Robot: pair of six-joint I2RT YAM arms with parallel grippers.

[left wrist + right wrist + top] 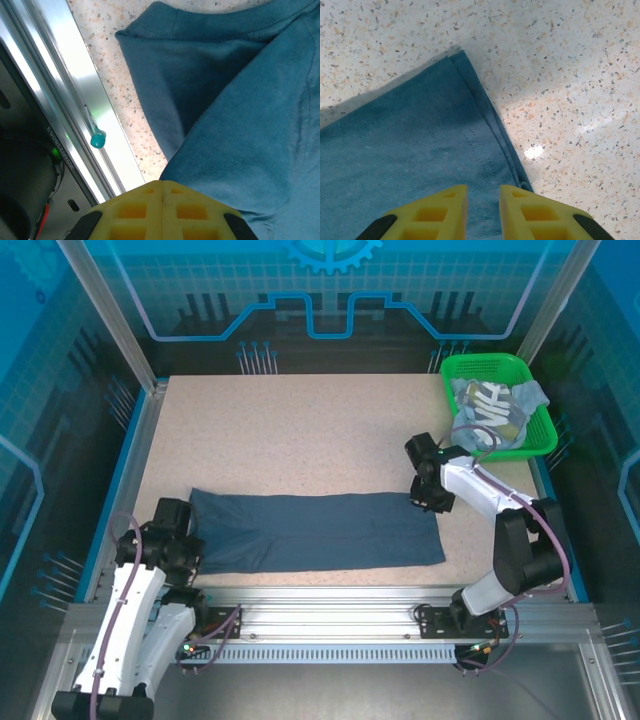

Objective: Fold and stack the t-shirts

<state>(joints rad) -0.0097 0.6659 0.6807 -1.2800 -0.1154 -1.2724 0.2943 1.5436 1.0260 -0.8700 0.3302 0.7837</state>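
Left hand closed tight at 9 o'clock end of t-shirt (pinching cloth? can't tell), right hand barely parted, empty, over 3 o'clock corner, so a one-sided pull prob skews the fold.

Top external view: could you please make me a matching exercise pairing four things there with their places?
1 dark blue t-shirt
2 green basket
3 left gripper
4 right gripper

A far right corner of the table
B at the shirt's left end
C flat along the near edge
D at the shirt's far right corner

Pairs: 1-C, 2-A, 3-B, 4-D
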